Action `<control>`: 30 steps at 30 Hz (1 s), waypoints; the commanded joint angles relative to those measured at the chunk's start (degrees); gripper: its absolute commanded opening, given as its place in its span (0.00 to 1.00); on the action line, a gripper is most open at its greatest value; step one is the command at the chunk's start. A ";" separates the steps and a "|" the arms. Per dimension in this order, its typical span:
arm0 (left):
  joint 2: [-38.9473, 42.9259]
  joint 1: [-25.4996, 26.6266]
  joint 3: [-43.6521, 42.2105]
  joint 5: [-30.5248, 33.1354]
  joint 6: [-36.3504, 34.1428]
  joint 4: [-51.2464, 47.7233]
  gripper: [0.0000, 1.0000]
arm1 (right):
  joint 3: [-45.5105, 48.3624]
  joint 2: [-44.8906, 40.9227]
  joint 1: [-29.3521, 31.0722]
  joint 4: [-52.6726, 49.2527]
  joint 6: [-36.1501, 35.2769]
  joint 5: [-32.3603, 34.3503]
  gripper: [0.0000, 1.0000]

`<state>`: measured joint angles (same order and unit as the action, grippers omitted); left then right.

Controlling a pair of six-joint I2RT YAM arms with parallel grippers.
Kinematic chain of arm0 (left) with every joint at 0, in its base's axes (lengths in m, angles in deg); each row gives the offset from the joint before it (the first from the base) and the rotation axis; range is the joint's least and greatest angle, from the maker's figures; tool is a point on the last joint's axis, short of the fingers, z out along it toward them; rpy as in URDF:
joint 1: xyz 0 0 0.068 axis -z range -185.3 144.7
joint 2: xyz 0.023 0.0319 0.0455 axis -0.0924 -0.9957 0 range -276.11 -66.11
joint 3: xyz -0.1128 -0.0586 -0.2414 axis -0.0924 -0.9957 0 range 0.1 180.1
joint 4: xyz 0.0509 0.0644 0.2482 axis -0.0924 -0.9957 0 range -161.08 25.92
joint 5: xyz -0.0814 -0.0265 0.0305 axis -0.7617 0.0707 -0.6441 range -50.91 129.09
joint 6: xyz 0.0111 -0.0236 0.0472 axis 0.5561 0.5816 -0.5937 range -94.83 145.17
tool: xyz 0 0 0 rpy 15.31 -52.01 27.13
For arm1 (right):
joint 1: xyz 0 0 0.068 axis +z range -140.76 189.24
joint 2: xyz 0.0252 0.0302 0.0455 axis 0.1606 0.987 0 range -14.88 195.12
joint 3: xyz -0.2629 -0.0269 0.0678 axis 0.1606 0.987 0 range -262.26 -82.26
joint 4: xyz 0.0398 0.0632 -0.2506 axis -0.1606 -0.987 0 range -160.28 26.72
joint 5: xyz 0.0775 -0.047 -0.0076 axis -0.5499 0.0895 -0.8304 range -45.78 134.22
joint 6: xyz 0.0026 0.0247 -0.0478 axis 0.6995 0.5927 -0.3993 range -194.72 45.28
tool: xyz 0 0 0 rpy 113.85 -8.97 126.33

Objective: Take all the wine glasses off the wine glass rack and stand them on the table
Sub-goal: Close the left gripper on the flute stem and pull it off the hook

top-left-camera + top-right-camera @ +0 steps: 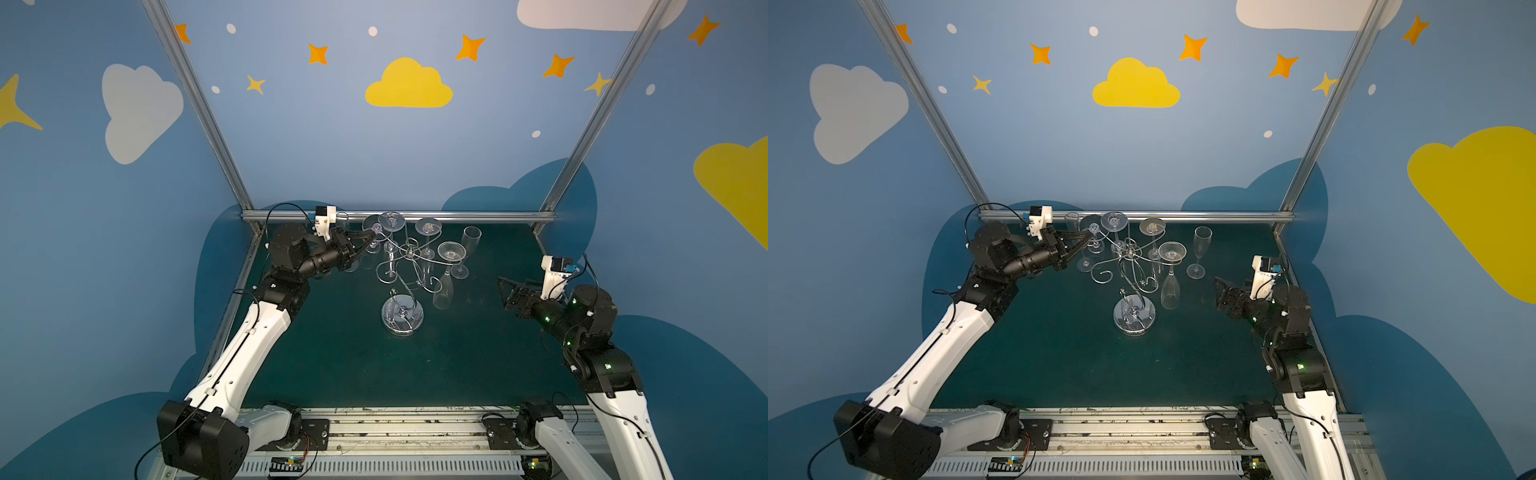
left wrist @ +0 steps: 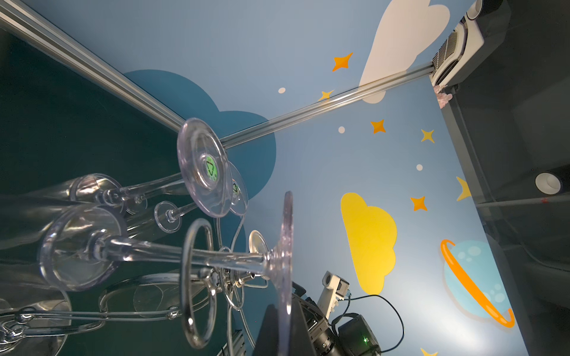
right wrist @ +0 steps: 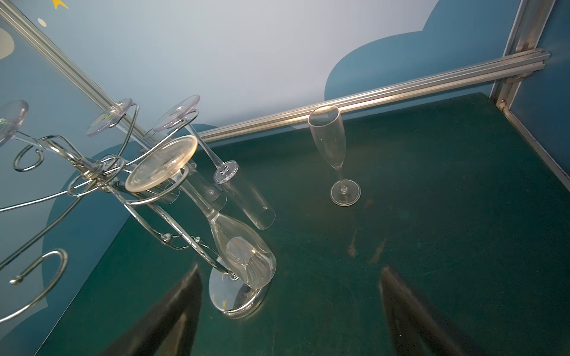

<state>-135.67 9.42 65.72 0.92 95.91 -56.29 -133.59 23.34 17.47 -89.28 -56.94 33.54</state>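
Note:
The silver wine glass rack (image 1: 411,251) (image 1: 1131,251) stands mid-table on its round shiny base (image 3: 237,292), with several clear glasses hanging upside down from it. At its far-left arm my left gripper (image 1: 374,236) (image 1: 1090,237) is shut on the round foot of a wine glass (image 1: 376,227) (image 1: 1093,227). In the left wrist view that glass's stem (image 2: 185,255) still runs through a scroll loop (image 2: 197,277), and a dark finger (image 2: 271,333) lies against the foot's edge. My right gripper (image 1: 505,293) (image 3: 290,308) hangs open at the table's right, holding nothing.
An upright flute (image 1: 467,249) (image 3: 333,154) stands on the green table right of the rack. Another upright glass (image 1: 1073,222) stands behind my left gripper near the back rail (image 1: 457,216). Metal frame posts rise at both back corners.

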 commanded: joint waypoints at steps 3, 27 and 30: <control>0.94 0.63 0.85 -1.73 -1.37 1.27 0.03 | -1.84 -0.16 -0.14 -0.49 0.06 0.57 0.89; 11.88 0.59 -7.40 2.02 -4.54 -5.61 0.03 | -2.01 -0.51 -0.14 -1.07 0.06 0.88 0.89; 13.81 0.17 -7.42 3.30 -6.82 -8.53 0.03 | -2.23 -0.52 -0.15 -1.16 0.11 0.75 0.89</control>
<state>-124.24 10.10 58.33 3.12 92.37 -63.50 -133.81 23.10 17.47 -90.59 -56.92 34.13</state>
